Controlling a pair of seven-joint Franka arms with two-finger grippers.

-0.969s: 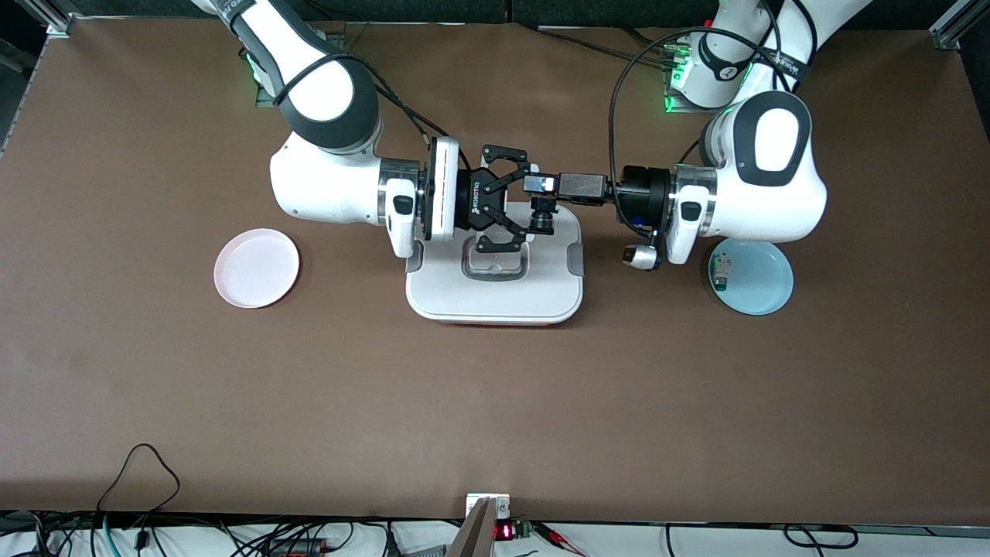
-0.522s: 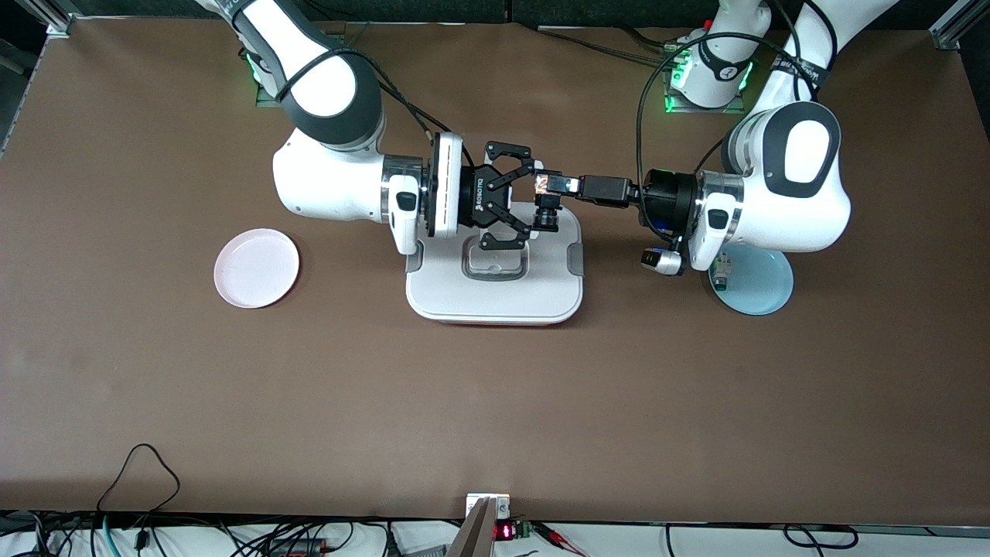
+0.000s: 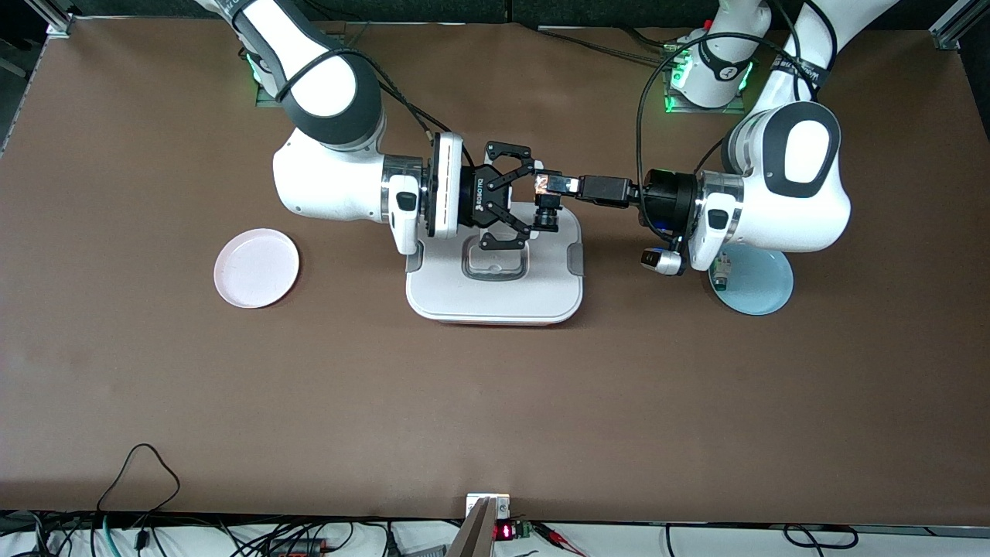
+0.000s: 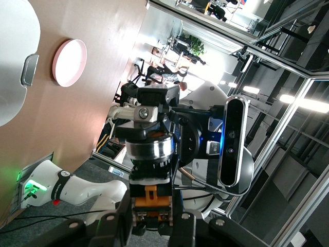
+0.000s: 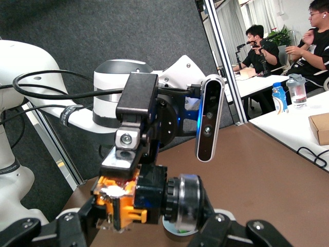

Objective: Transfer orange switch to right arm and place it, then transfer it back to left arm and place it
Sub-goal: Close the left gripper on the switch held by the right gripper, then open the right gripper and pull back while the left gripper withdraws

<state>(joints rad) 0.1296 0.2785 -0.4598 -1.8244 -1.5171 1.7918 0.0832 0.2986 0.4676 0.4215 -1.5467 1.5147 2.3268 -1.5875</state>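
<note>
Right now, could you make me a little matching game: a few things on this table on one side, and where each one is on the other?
Things:
1. orange switch
2. box
3. pink plate
4. blue plate

Places:
A. toward the right arm's end of the table
B. partly under the left arm
C. held up between the two grippers
D. mid-table, beneath the grippers

Pairs: 1-C, 2-D, 3-A, 4-B
</note>
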